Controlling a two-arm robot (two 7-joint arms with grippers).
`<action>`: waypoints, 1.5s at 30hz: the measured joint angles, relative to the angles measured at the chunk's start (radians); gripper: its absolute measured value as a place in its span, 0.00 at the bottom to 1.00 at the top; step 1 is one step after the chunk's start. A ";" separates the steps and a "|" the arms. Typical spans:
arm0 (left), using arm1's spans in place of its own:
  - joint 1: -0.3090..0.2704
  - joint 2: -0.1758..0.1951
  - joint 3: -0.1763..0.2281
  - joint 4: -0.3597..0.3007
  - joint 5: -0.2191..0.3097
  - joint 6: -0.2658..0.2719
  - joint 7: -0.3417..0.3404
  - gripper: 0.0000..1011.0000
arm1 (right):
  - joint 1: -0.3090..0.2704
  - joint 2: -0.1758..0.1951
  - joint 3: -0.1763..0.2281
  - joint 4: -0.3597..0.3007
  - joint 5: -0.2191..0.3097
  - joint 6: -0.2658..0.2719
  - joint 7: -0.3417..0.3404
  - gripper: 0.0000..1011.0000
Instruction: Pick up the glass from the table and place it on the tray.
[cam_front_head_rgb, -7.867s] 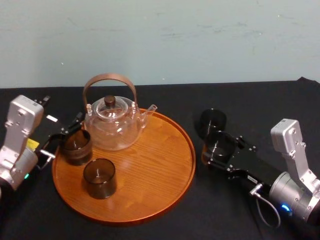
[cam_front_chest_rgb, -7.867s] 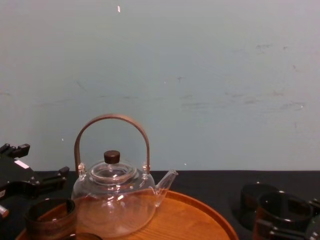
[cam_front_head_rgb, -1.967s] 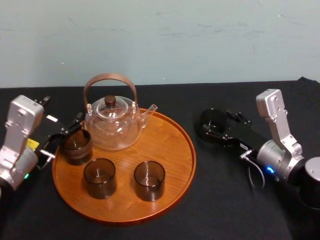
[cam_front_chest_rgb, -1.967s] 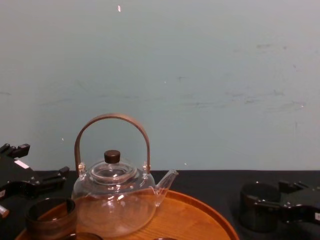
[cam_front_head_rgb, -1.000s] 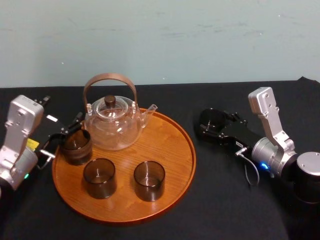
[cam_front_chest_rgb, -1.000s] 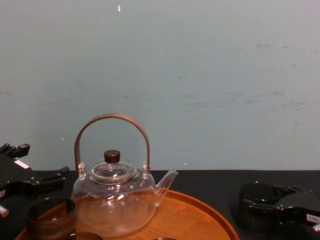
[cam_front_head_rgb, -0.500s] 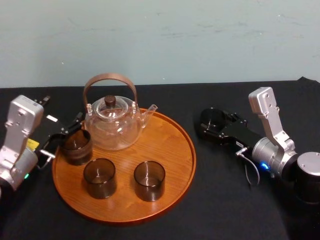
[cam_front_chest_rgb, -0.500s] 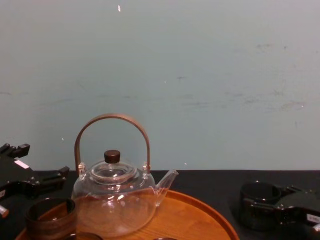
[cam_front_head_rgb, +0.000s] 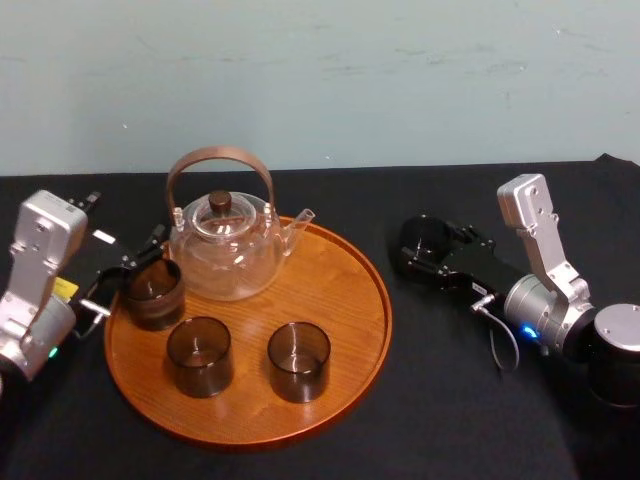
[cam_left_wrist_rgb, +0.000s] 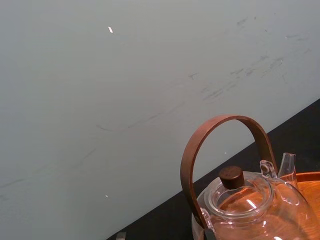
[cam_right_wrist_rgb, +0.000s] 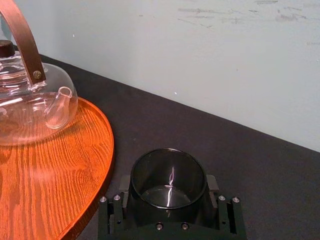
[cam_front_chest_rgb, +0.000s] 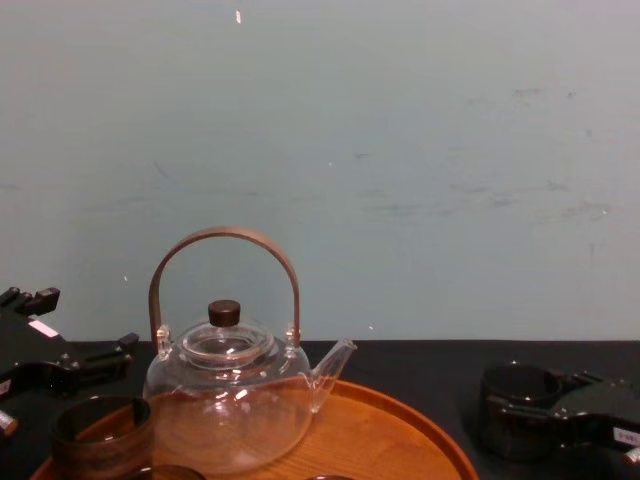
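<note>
Glass (cam_right_wrist_rgb: 168, 176) sits clamped in right gripper (cam_front_head_rgb: 428, 248); lift vertically, clear the tray (cam_front_head_rgb: 340, 290) rim, land on bare wood. Left gripper (cam_front_head_rgb: 135, 270) idles beside tray.

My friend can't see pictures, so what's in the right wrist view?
A dark glass stands on the black table, with the right tool around it. Beside it lies an orange tray holding a clear teapot.

Chest view's bottom edge cut off the tray's (cam_front_chest_rgb: 420, 422) near rim; the right gripper (cam_right_wrist_rgb: 168, 187) body hid the glass's (cam_right_wrist_rgb: 168, 172) base.
</note>
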 joint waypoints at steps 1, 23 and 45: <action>0.000 0.000 0.000 0.000 0.000 0.000 0.000 0.99 | 0.000 0.000 0.000 0.000 0.000 0.000 0.000 0.89; 0.000 0.000 0.000 0.000 0.000 0.000 0.000 0.99 | -0.012 0.008 0.010 -0.022 0.013 -0.005 0.012 0.89; 0.000 0.000 0.000 0.000 0.000 0.000 0.000 0.99 | -0.105 0.034 -0.047 -0.247 0.035 -0.023 0.057 0.89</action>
